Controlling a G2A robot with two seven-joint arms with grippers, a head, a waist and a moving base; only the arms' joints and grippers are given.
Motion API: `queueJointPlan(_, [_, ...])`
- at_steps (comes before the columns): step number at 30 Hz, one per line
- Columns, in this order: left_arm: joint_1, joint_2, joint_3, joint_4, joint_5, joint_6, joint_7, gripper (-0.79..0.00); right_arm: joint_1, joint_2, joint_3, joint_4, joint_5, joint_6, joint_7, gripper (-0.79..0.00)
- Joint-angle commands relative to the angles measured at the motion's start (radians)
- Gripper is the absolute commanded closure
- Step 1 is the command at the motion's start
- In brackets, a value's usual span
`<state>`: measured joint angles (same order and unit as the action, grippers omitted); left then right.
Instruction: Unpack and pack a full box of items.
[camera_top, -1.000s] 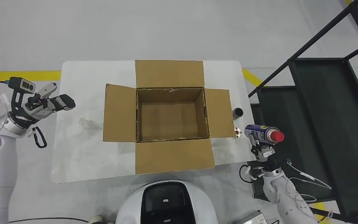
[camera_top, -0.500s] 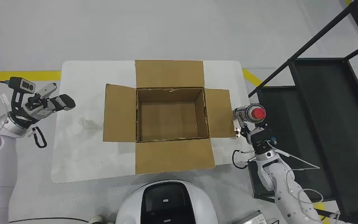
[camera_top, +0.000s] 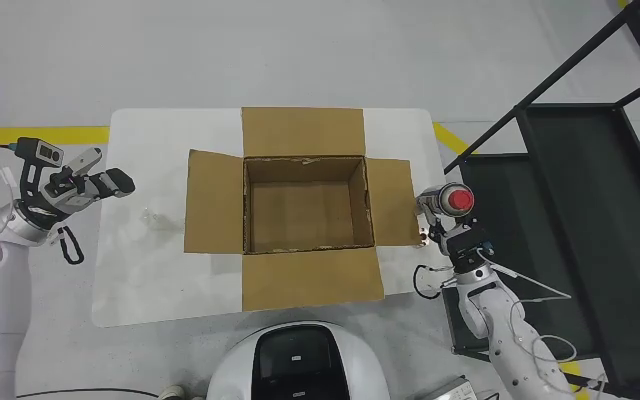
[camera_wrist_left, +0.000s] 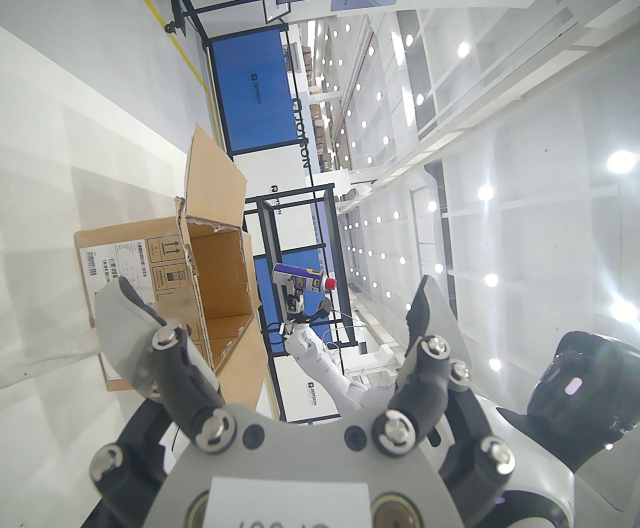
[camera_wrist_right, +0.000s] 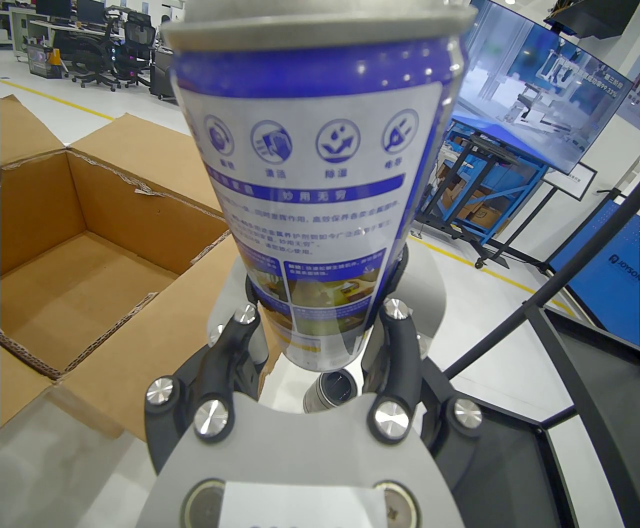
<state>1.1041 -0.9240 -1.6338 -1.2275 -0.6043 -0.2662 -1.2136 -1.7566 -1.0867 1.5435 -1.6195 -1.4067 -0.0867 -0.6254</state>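
- The cardboard box (camera_top: 308, 215) sits open in the middle of the table (camera_top: 150, 290). All four flaps are folded outward; the far flap reaches the table's far edge and the near flap lies close to the near edge. Its brown floor shows between the walls.
- The right gripper (camera_wrist_right: 320, 310) is clamped on the lower part of the spray can (camera_wrist_right: 310, 200), a finger on either side of the blue-and-white label.
- From above, the spray can (camera_top: 455, 200) stands upright with its red cap up, at the table's right edge and just beside the box's right flap. The right gripper (camera_top: 452, 238) is under it.
- In the right wrist view a small metal cylinder (camera_wrist_right: 332, 387) shows below the can's base. Whether the two touch cannot be told.
- The left gripper (camera_top: 105, 185) hangs at the table's left edge, well apart from the box. Its claw is wide — in its own wrist view the left gripper (camera_wrist_left: 270, 295) has its two fingers spread far apart, with the box and the distant can (camera_wrist_left: 302, 277) showing between them.
- A scrap of clear plastic (camera_top: 155, 218) lies on the table between the left edge and the box's left flap.
- A black metal stair frame (camera_top: 560, 170) stands beyond the table's right edge.
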Motion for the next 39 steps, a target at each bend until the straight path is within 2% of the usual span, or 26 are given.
queueJointPlan(1, [0.0,0.0,0.0,0.0,0.0,0.0,0.0,-0.785,0.0,0.0,-0.002,0.0,-0.002,-0.003,0.004,0.0])
queueJointPlan(5, [0.0,0.0,0.0,0.0,0.0,0.0,0.0,-0.785,0.002,0.004,-0.014,-0.028,-0.074,-0.054,0.099,0.0])
queueJointPlan(8, [0.0,0.0,0.0,0.0,0.0,0.0,0.0,-0.785,0.003,0.009,-0.01,-0.119,-0.141,-0.085,0.214,0.0])
queueJointPlan(15, [0.0,0.0,0.0,0.0,0.0,0.0,0.0,-0.785,0.013,0.023,-0.02,-0.388,-0.337,-0.256,0.591,0.0])
queueJointPlan(19, [0.0,0.0,0.0,0.0,0.0,0.0,0.0,-0.785,0.082,0.024,-0.078,-0.465,-0.383,-0.383,0.801,0.0])
queueJointPlan(26, [0.0,0.0,0.0,0.0,0.0,0.0,0.0,-0.785,0.253,0.006,-0.258,-0.461,-0.393,-0.51,1.106,0.0])
queueJointPlan(39, [0.0,0.0,0.0,0.0,0.0,0.0,0.0,-0.785,0.267,0.003,-0.271,-0.457,-0.387,-0.506,1.121,0.0])
